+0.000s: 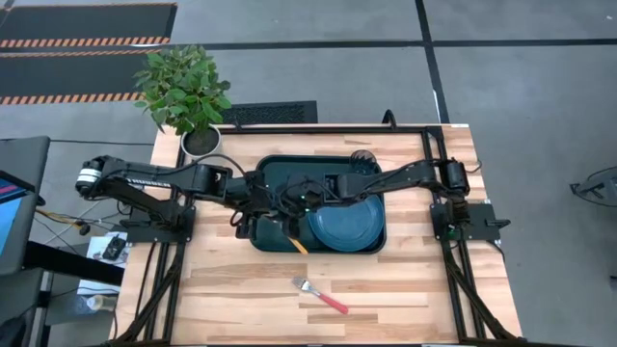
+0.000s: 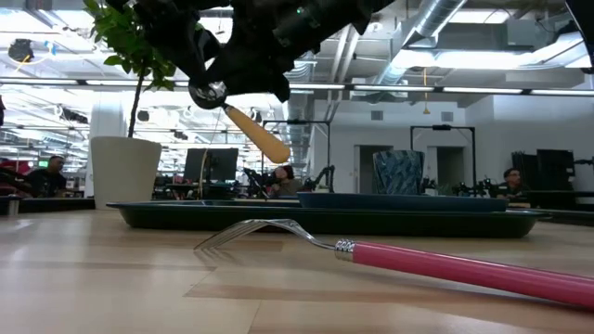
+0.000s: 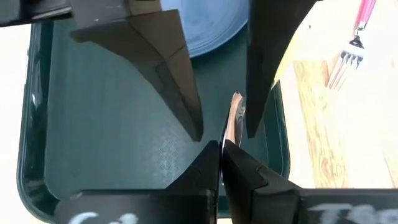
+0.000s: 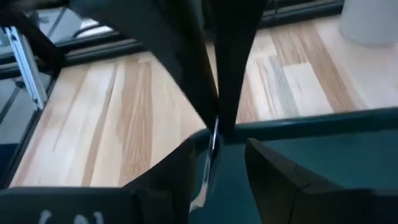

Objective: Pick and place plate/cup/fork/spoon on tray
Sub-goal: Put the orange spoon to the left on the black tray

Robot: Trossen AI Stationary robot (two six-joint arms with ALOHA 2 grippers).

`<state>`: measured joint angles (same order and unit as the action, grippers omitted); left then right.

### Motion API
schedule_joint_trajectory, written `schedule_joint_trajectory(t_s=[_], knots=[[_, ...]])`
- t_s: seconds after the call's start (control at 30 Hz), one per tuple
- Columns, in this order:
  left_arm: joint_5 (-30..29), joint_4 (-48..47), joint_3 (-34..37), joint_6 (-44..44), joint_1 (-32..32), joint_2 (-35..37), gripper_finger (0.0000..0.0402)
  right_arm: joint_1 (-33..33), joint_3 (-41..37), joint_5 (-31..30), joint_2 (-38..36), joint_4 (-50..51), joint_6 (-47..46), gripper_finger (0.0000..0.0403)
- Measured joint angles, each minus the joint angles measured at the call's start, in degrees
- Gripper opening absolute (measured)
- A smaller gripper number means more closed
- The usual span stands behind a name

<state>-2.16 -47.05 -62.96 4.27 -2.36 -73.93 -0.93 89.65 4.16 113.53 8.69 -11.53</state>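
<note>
The spoon (image 2: pixel 252 130), silver bowl and orange handle, hangs in the air over the left part of the dark green tray (image 1: pixel 270 173). My left gripper (image 3: pixel 221 152) is shut on it. My right gripper (image 4: pixel 225 142) is open, with its fingers on either side of the spoon; I see no touch. The blue plate (image 1: pixel 345 226) lies on the tray's right part. The dark cup (image 1: pixel 363 156) stands at the tray's far right corner. The fork (image 1: pixel 321 296), with a pink handle, lies on the table near the front edge. My left gripper pinches the spoon at its metal bowl end (image 3: pixel 230 132) between its two fingers. The spoon is lifted clear of the tray. Its orange handle (image 1: pixel 295 243) slants down and toward the table's near edge, below the fingers.
A white pot with a green plant (image 1: pixel 201 140) stands at the table's far left corner. Both arms meet over the tray's left half. Bare wood lies at the table's near side around the fork.
</note>
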Motion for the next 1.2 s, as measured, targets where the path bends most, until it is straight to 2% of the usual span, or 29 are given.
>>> schedule_joint_trajectory(t_s=[0.2, 0.43, 0.6, 0.7, 0.87, 0.93, 1.0, 1.07, 1.2], knots=[[0.01, 0.45, 0.00, 0.02, -0.01, 0.00, 0.0000, 0.35, 0.04, -0.06, -0.11, 0.13, -0.02, 0.0112], [-0.01, 0.90, 0.02, -0.28, 0.01, 0.00, 0.0001, 0.33, 0.04, -0.32, -0.13, 0.64, -0.67, 0.0014], [-0.24, 1.50, 0.07, 0.17, 0.01, -0.04, 0.0003, 0.29, 0.04, -0.75, -0.22, 1.06, -4.56, 0.0008], [-2.39, 0.86, 0.07, -0.90, -0.01, 1.14, 0.0011, 0.66, 0.02, -0.88, -0.22, -0.39, -8.14, 0.0006], [-8.66, 2.87, -0.48, -6.58, -0.23, 12.17, 0.0025, 4.17, -1.81, 7.53, -0.24, -9.99, -14.89, 0.0003], [-12.04, 3.33, -0.39, -9.46, -0.70, 17.91, 0.0026, 5.85, -4.92, 7.96, -0.22, -17.03, -19.43, 0.0003], [-15.25, 5.99, -0.37, -11.71, -1.46, 22.78, 0.0026, 7.39, -8.60, 5.39, -0.11, -25.99, -25.14, 0.0002], [-17.30, 8.62, -0.39, -12.78, -2.36, 26.83, 0.0027, 8.34, -11.14, -1.33, 0.58, -32.13, -29.52, 0.0002], [-19.04, 11.37, -0.39, -13.77, -3.83, 30.94, 0.0027, 8.48, -11.32, -12.64, 3.23, -30.82, -30.91, 0.0002]])
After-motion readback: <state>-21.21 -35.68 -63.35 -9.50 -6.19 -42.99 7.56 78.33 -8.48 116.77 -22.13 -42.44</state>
